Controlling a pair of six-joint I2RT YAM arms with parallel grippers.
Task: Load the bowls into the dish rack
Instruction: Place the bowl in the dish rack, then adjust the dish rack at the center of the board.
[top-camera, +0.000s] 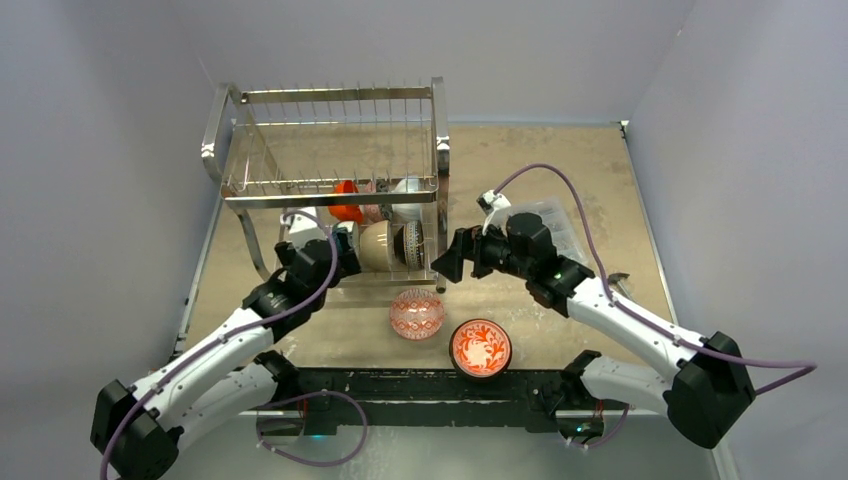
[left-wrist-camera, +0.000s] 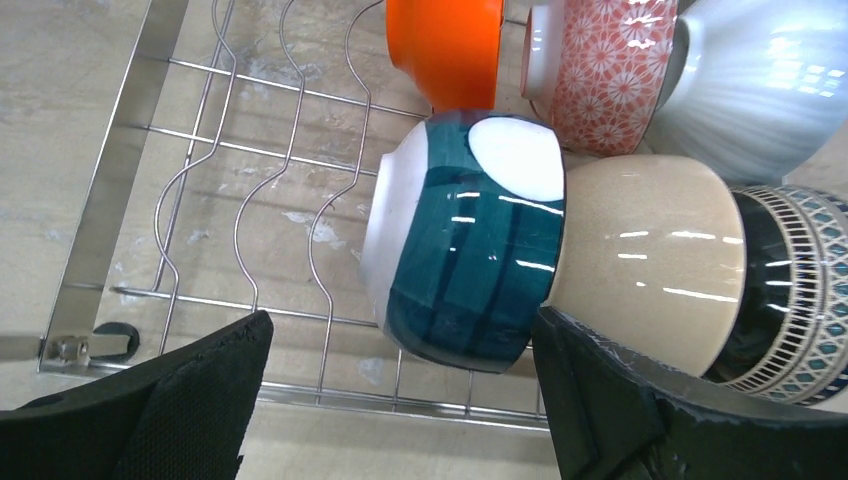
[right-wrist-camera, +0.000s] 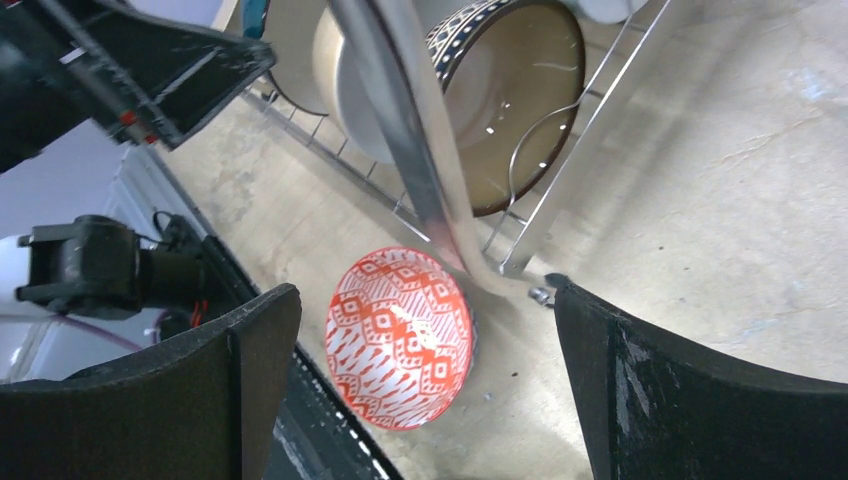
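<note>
Two bowls sit on the table (top-camera: 560, 180): a red-patterned bowl (right-wrist-camera: 400, 350), upright just below the right claw (right-wrist-camera: 422, 288), whose fingers gape wide, and a floral bowl (top-camera: 481, 346) further back toward its arm's base. The left claw (left-wrist-camera: 402, 318) is spread too, with a teal bowl (left-wrist-camera: 470, 250) just ahead between its fingers, on edge in the dish rack (top-camera: 340, 94).

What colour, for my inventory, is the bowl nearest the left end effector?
The bowl is dark teal with white patches; clearest in left wrist view.

Left gripper (left-wrist-camera: 400, 330) gapes astride a teal bowl (left-wrist-camera: 470, 250) standing on edge in the dish rack (left-wrist-camera: 110, 190).
</note>
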